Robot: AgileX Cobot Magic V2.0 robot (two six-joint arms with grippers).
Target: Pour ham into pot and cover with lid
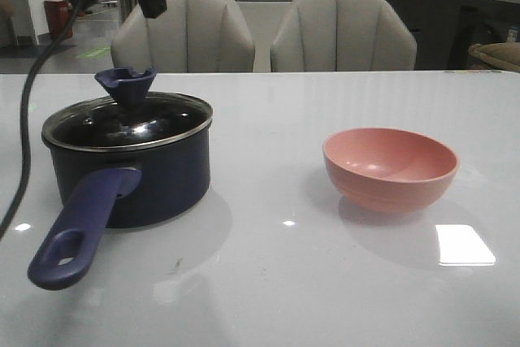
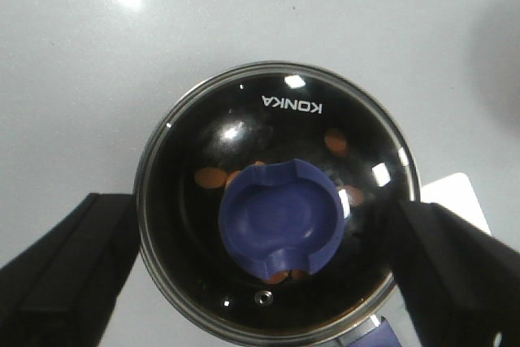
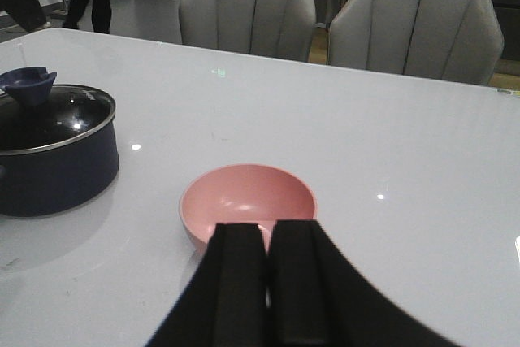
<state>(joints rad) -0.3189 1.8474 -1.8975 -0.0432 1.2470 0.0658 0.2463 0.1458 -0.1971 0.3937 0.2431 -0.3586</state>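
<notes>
Lid (image 1: 126,123) sits on the pot (image 1: 142,180), ham (image 2: 211,175) inside, left gripper (image 2: 264,258) spread wide above the knob holding nothing — job's essentially done, just lift toward twelve o'clock.

Lighting: bright, cool, from overhead | Glare: bright rectangular patch on table (image 1: 465,245) right of pink bowl (image 1: 390,168); point highlights on lid (image 2: 276,201) glass | Shadows: soft, faint, beside pot (image 1: 130,172) and bowl | Focus: left gripper fingers (image 2: 65,274) blurred at close range; backgrounds slightly soft, grainy
</notes>
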